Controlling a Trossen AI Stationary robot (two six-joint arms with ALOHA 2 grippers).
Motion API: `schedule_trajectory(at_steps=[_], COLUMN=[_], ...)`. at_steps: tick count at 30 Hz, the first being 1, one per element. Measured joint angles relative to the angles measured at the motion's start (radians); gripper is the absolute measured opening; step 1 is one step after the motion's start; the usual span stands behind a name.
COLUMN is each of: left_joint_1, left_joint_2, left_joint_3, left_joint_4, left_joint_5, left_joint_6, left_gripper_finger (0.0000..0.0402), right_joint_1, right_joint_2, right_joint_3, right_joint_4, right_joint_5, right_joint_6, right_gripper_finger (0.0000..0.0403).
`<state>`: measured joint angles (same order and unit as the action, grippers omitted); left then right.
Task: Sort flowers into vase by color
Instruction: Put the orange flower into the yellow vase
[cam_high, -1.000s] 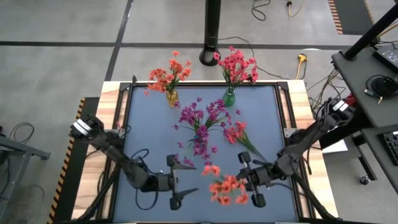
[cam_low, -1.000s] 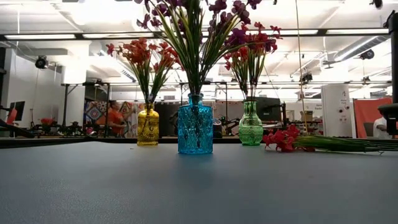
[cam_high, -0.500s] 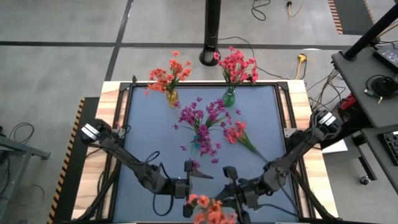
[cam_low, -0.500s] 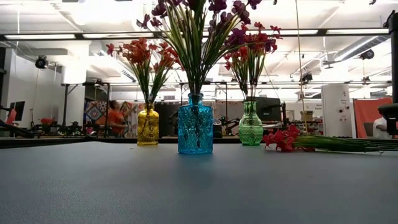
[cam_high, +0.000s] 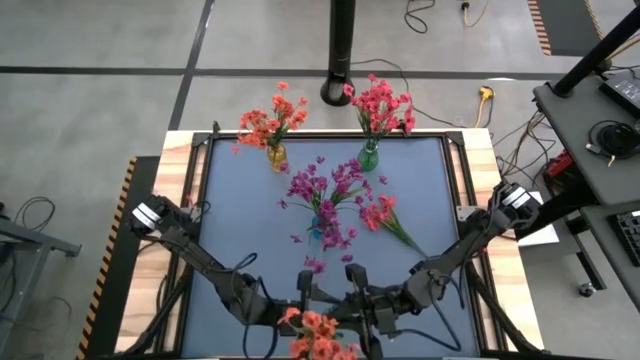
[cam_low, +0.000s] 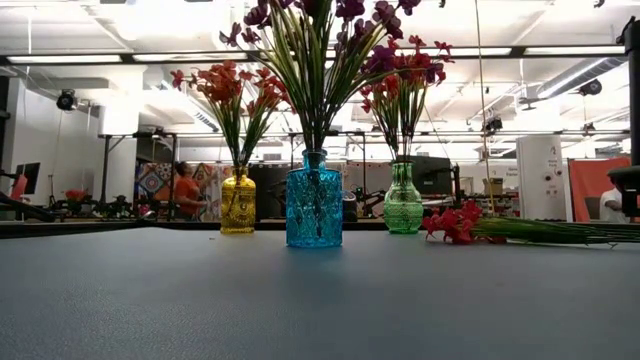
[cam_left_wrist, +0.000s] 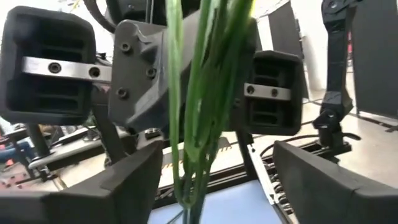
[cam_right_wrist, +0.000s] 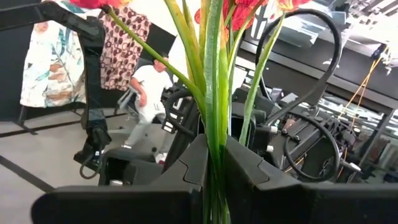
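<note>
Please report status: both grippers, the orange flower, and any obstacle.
Right gripper shut on orange sprig at the table's near edge. Left gripper open around its stems, facing right gripper. One red-pink sprig lies on table. No obstacle seen.

Vases: yellow (cam_low: 238, 207), blue (cam_low: 314, 202), green (cam_low: 403, 204), all holding flowers
Loose sprig (cam_low: 500, 229): lay flat on surface (cam_low: 300, 300), right of green vase

**Both arms meet at the near table edge**

Left arm reaches in from the left side, right arm from the right. Left gripper (cam_high: 305, 300) faces the right gripper (cam_high: 362, 302), fingers spread wide. Right gripper's fingers (cam_right_wrist: 186, 163) pinch closed on green stems.
</note>
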<state>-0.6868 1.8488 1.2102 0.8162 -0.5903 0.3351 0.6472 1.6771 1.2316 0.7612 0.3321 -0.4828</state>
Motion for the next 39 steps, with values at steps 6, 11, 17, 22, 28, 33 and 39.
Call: schedule_trajectory(at_steps=[6, 11, 17, 22, 28, 33, 39], left_joint_1=[0.000, -0.002, -0.004, -0.004, 0.001, 0.019, 0.048], left_joint_2=[0.000, -0.008, -0.024, -0.080, -0.244, -0.417, -0.635], left_joint_3=[0.005, 0.005, 0.005, 0.005, 0.005, 0.000, -0.055], left_joint_4=[-0.013, -0.016, -0.033, -0.134, -0.391, -0.588, -0.713], left_joint_5=[-0.029, -0.031, -0.049, -0.110, -0.185, -0.212, -0.213], left_joint_6=[0.001, -0.003, -0.005, 0.000, 0.004, 0.016, 0.054], left_gripper_finger=[0.0153, 0.0024, 0.0010, 0.0005, 0.0002, 0.0001, 0.0001], right_joint_1=[0.000, 0.000, 0.000, 0.001, -0.002, -0.005, -0.006], right_joint_2=[-0.003, -0.004, -0.022, -0.078, -0.171, -0.243, -0.319], right_joint_3=[-0.001, -0.002, -0.002, 0.012, 0.052, 0.056, 0.056], right_joint_4=[-0.001, -0.008, -0.042, -0.137, -0.399, -0.568, -0.672], right_joint_5=[0.001, 0.007, 0.068, 0.136, 0.197, 0.221, 0.246], right_joint_6=[0.003, 0.044, 0.079, 0.110, 0.190, 0.233, 0.271], right_gripper_finger=[0.0028, 0.0038, 0.0101, 0.0161, 0.0197, 0.0203, 0.0203])
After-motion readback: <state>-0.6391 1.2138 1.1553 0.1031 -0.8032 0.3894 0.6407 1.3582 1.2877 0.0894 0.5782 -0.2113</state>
